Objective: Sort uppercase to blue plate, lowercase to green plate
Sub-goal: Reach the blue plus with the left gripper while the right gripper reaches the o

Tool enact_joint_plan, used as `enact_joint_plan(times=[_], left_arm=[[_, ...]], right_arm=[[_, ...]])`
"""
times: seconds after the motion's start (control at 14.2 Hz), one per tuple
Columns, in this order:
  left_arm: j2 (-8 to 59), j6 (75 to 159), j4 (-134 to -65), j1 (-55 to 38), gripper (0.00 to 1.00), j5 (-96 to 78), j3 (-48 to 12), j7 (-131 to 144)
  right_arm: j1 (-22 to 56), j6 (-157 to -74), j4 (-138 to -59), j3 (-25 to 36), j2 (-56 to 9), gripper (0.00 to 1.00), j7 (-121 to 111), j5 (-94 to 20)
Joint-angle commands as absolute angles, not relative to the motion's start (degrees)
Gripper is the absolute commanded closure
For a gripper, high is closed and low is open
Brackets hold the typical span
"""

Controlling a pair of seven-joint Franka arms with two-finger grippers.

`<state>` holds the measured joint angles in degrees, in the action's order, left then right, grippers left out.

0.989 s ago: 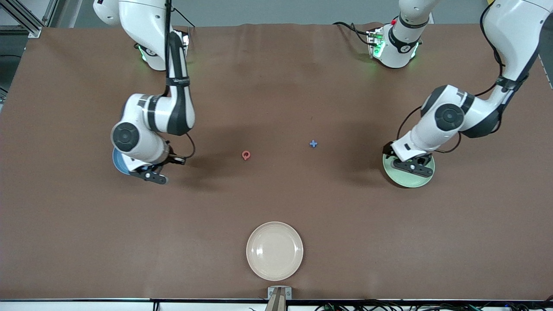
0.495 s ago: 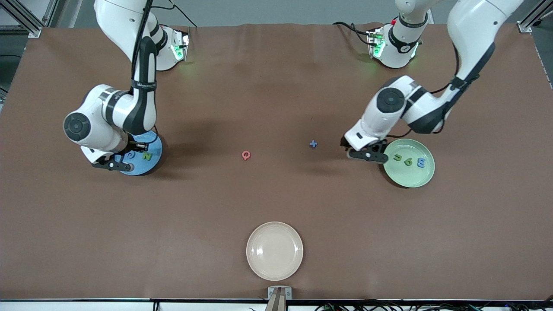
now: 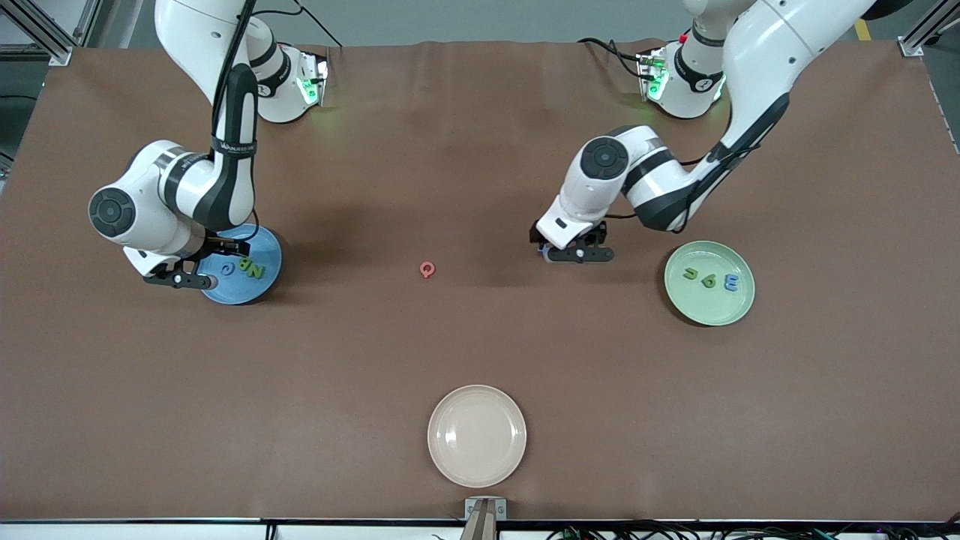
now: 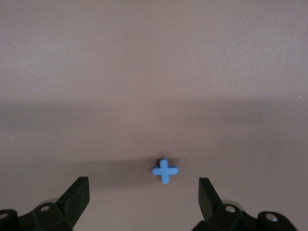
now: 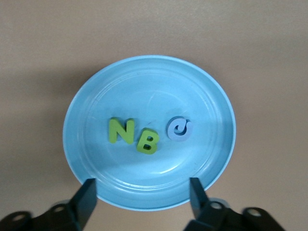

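The blue plate [image 3: 251, 289] holds a green N [image 3: 257, 271], a green B [image 3: 245, 265] and a blue G [image 3: 227, 267]; all three show in the right wrist view, on the plate [image 5: 144, 91]. My right gripper [image 3: 178, 280] hangs open and empty over the plate's rim [image 5: 143, 198]. The pink-red Q [image 3: 427, 269] lies on the table's middle. The green plate [image 3: 712, 309] holds a green u/n [image 3: 688, 274], a green q [image 3: 708, 280] and a blue m [image 3: 730, 282]. My left gripper [image 3: 577, 255] is open over the blue x [image 4: 165, 170], which lies just ahead of its fingertips [image 4: 143, 199].
A cream-white plate [image 3: 477, 435] sits near the front edge of the brown table, nearer to the camera than the Q. A small metal bracket [image 3: 484, 510] stands at the table's front edge.
My left gripper has moved from the green plate toward the table's middle and now hangs over the blue x. My right gripper has shifted a little off the blue plate, uncovering its letters.
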<state>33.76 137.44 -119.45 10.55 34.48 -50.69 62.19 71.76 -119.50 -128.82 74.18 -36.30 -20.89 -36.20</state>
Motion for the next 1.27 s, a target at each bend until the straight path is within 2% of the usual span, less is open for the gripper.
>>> enact_joint_plan(times=[0.0,0.35,0.64,0.85,0.92,1.06,1.2], left_arm=[[35.94,137.46,-116.55,3.01,0.00,35.33,-45.02,64.33],[38.50,137.64,-113.64,-3.78,0.01,35.59,-39.82,67.59],[39.37,137.64,-114.26,-3.26,0.10,38.22,-39.55,67.59],[39.73,137.72,-114.26,-2.99,0.16,38.76,-39.55,67.76],[39.64,137.72,-114.34,-2.81,0.19,38.76,-39.55,67.76],[39.64,137.72,-114.70,-2.64,0.34,38.76,-39.55,67.76],[39.73,137.72,-114.79,-2.72,0.47,38.76,-39.55,67.68]], right_arm=[[76.01,-119.01,-130.17,75.50,-34.89,0.00,-17.86,-40.67],[87.70,-119.62,-129.12,75.24,-35.24,0.00,2.16,-45.07],[93.33,-122.15,-127.88,74.01,-35.60,0.00,6.77,-51.05],[95.18,-128.64,-127.44,67.70,-35.77,0.00,6.77,-51.59],[94.32,-131.19,-127.09,64.63,-35.77,0.00,6.85,-51.68],[91.60,-132.36,-124.56,59.96,-35.86,0.00,6.86,-51.68],[89.92,-132.36,-122.00,57.84,-35.95,0.00,8.34,-51.77]])
